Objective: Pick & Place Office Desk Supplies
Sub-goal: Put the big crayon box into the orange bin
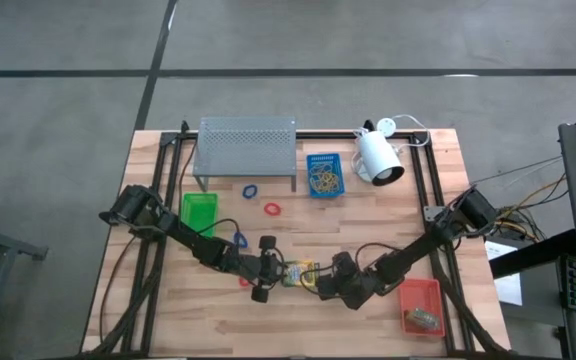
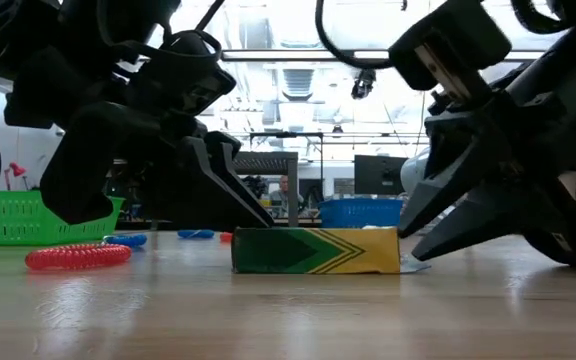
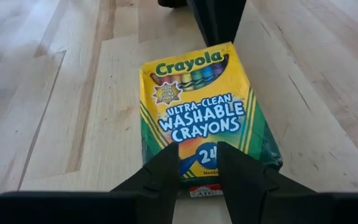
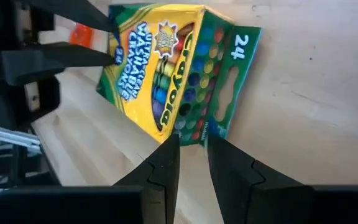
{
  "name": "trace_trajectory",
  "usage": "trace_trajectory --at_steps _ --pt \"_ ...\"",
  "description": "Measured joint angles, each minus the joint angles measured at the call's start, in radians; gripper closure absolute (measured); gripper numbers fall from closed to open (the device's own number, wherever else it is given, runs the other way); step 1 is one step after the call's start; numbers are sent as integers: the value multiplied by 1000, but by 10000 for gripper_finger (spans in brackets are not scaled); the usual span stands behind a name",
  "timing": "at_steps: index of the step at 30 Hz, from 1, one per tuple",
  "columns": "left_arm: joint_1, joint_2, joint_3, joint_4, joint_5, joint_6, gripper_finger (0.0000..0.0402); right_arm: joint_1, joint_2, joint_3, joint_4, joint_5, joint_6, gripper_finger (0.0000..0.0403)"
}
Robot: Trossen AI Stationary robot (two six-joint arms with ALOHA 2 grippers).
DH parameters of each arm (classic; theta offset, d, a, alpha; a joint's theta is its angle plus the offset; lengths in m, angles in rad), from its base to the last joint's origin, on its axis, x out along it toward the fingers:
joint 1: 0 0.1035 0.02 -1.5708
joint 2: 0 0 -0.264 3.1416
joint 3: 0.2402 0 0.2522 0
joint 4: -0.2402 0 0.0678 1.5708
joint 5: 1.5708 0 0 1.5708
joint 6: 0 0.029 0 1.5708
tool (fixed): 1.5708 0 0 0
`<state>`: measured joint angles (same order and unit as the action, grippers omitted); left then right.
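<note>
A yellow-and-green printed card crayon box (image 1: pixel 301 272) lies flat on the wooden bench (image 1: pixel 368 215), near the middle of its front edge. The left gripper (image 1: pixel 271 268) meets one end of the box, its dark fingers (image 3: pixel 166 171) slightly parted over that edge; whether they pinch it I cannot tell. The right gripper (image 1: pixel 320 281) sits at the opposite end, fingers (image 4: pixel 160 165) narrowly parted, grip likewise unclear

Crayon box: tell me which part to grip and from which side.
The crayon box lies flat on the table between both grippers. Grip its two long edges from above: the flat pose hides one broad face, and its thin sides suit a narrow pinch.
</note>
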<state>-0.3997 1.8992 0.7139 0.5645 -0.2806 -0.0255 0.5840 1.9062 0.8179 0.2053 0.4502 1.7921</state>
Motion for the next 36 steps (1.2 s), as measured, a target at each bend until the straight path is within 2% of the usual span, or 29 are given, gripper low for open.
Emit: trace_trajectory --at_steps 9,13,17,20,23,30,36 --pt "-1 0 0 0 0 0 285 1 -155 6 -381 3 53 321" --pt "-1 0 0 0 0 0 285 3 -150 8 -334 11 5 321" --pt "-1 0 0 1 0 -1 285 3 -92 9 -252 39 -227 321" --pt "-1 0 0 1 0 -1 285 13 -61 13 -234 105 -365 321" --pt "-1 0 0 1 0 -8 285 27 -45 13 -230 160 -327 321" --pt "-1 0 0 1 0 -8 285 19 -41 9 -131 155 -392 321" --pt "-1 0 0 0 1 -8 285 -1 -17 10 -111 152 -386 321"
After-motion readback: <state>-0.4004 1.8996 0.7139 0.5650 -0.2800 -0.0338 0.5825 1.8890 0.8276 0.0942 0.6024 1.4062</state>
